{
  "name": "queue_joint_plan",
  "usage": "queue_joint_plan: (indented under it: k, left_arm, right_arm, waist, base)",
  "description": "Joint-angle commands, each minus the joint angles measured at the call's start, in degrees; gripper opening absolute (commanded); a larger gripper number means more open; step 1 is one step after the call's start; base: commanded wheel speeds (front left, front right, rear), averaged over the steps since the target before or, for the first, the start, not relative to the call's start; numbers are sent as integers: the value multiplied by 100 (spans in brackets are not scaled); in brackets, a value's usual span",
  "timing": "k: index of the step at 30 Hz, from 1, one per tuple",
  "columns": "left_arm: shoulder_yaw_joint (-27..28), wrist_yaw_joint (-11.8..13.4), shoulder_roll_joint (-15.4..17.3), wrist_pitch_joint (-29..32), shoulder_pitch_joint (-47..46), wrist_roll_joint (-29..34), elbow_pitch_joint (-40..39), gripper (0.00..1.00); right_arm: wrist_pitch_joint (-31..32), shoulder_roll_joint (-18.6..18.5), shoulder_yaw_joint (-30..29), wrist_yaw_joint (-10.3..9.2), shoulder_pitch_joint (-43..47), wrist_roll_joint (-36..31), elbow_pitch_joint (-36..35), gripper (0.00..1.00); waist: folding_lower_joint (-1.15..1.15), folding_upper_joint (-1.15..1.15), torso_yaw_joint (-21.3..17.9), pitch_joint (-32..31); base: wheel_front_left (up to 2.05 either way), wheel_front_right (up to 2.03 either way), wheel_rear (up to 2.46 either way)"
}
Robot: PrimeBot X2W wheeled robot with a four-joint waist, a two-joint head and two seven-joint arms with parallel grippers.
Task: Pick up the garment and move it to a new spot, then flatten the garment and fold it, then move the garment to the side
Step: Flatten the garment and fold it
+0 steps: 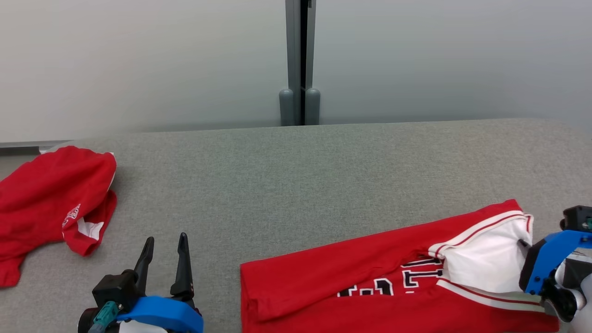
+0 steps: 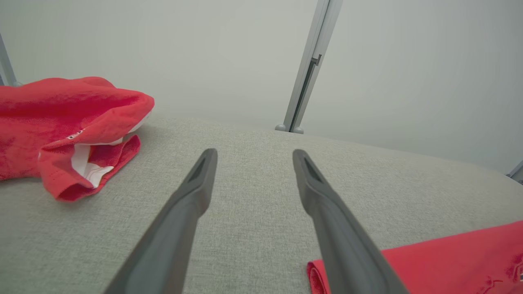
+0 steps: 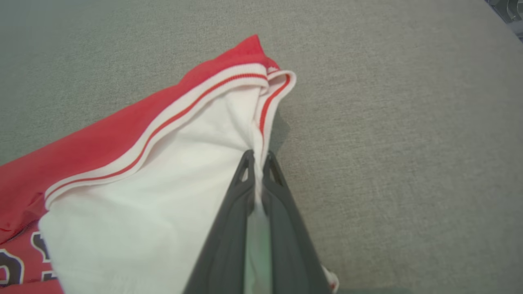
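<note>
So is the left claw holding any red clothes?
No, the left gripper stands open above the grey surface, nothing between its fingers.

Indoor laboratory or office-type test space: a grey fabric-covered work surface (image 1: 296,185) stands before pale frosted partition panels (image 1: 138,60), joined at the far side by a grey metal post (image 1: 299,60).

- Soft, even, bright light, seemingly from overhead, covers my whole surface (image 1: 296,175); colours read clean in the head view.
- Just right of the garment (image 3: 163,171), beside its striped edge, lies one small, soft-edged shadow.
- Below the garment's white fold, my right gripper (image 3: 258,157) blurs close to the lens.
- Left of the garment, my left wrist view looks pale and hazy; the post (image 2: 304,81) behind leans with wide-angle bend.
</note>
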Motion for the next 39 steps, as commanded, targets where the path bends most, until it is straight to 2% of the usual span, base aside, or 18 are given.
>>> queue_joint_plan:
  k: [1,5,10,15,19,24,30,39]
  left_arm:
    - [14,-20,-11,-25,1,16,14,100]
    - [52,-37,-27,-25,-12,58,44,100]
    - [83,-76,-44,-25,-29,106,43,100]
    - [130,-91,-32,-25,42,153,82,100]
    - [130,-108,-27,-25,38,174,118,100]
    - [79,-134,-45,-25,-24,201,152,100]
    - [56,-148,-44,-25,-58,215,243,100]
    - [12,-171,-17,-25,-100,203,352,100]
  right_arm:
    - [-60,-60,-59,-1,37,-59,-13,0]
    - [-64,92,-124,-1,101,-17,-320,0]
    - [-123,246,38,-1,331,-237,-1123,0]
    - [55,540,223,-1,671,-488,-2250,0]
    - [428,923,488,-1,1016,-576,-3179,0]
    - [768,1267,802,-1,1283,-540,-3735,0]
    - [841,1591,1174,-1,1396,-459,-3821,0]
    - [398,1805,1624,-1,1054,-136,-2828,0]
  waist:
    - [0,0,-42,-20]
    - [0,0,-121,-41]
    - [0,0,-115,-68]
    - [0,0,56,-106]
    - [0,0,277,-125]
    - [0,0,557,-135]
    - [0,0,952,-145]
    - [0,0,1283,-131]
  base:
    - [0,0,0]
    - [0,0,0]
    - [0,0,0]
    - [0,0,0]
    - [0,0,0]
    - [0,0,0]
    - [0,0,0]
    - [0,0,0]
